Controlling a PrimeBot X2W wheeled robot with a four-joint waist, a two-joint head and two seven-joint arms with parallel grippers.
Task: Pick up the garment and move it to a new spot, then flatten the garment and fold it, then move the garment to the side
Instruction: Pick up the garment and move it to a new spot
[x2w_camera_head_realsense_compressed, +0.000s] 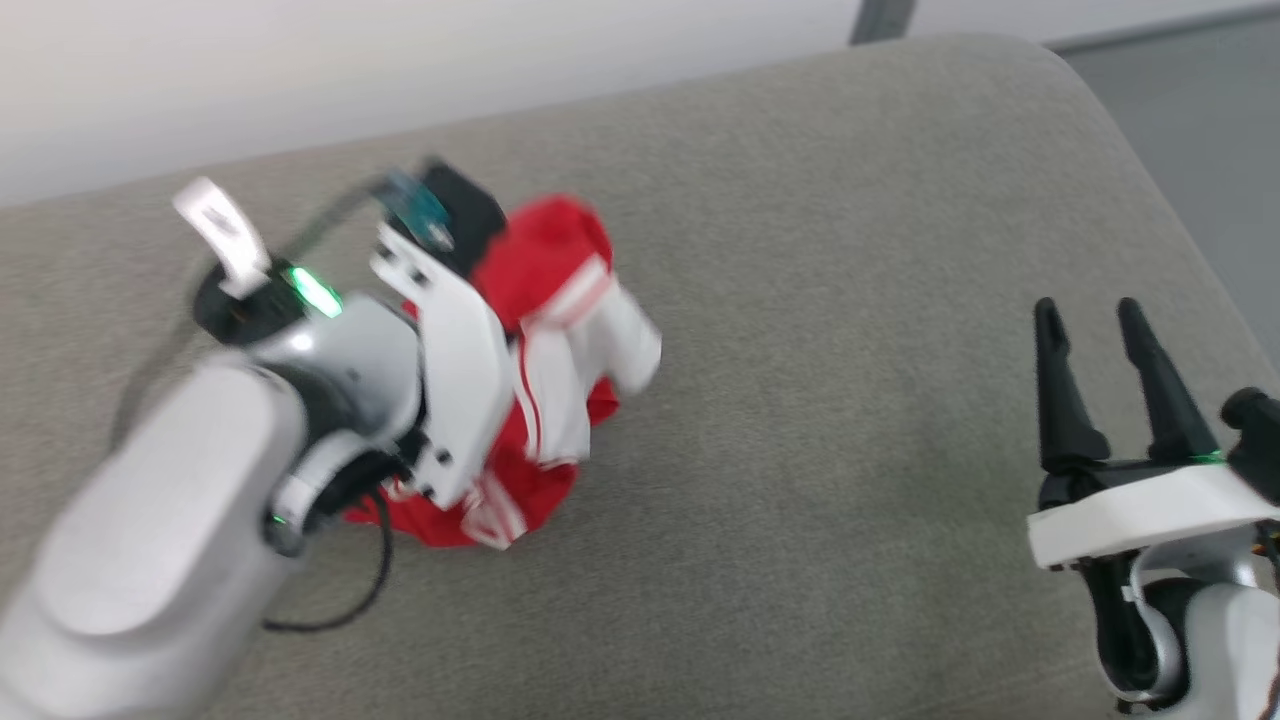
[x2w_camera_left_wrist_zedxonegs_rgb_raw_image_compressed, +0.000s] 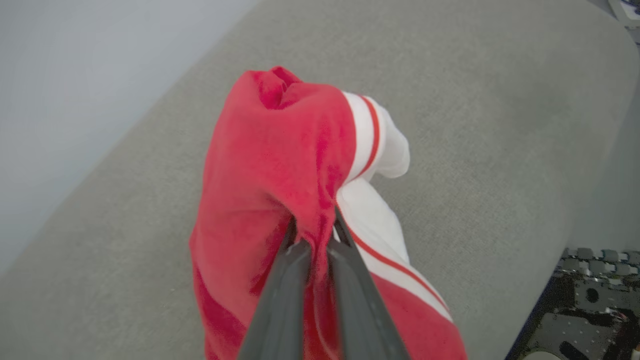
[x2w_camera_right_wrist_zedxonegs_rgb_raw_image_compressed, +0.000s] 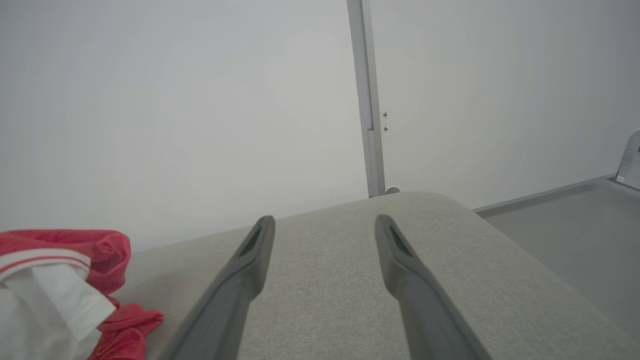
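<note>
One bunched red-and-white garment (x2w_camera_left_wrist_zedxonegs_rgb_raw_image_compressed: 280, 165) pinched by left end effector (x2w_camera_left_wrist_zedxonegs_rgb_raw_image_compressed: 314, 232); right end effector (x2w_camera_right_wrist_zedxonegs_rgb_raw_image_compressed: 324, 225) spread.

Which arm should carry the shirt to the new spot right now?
Left: the left gripper has its fingers shut on the garment. The right gripper stands open, apart from it, above the grey cushion.
</note>
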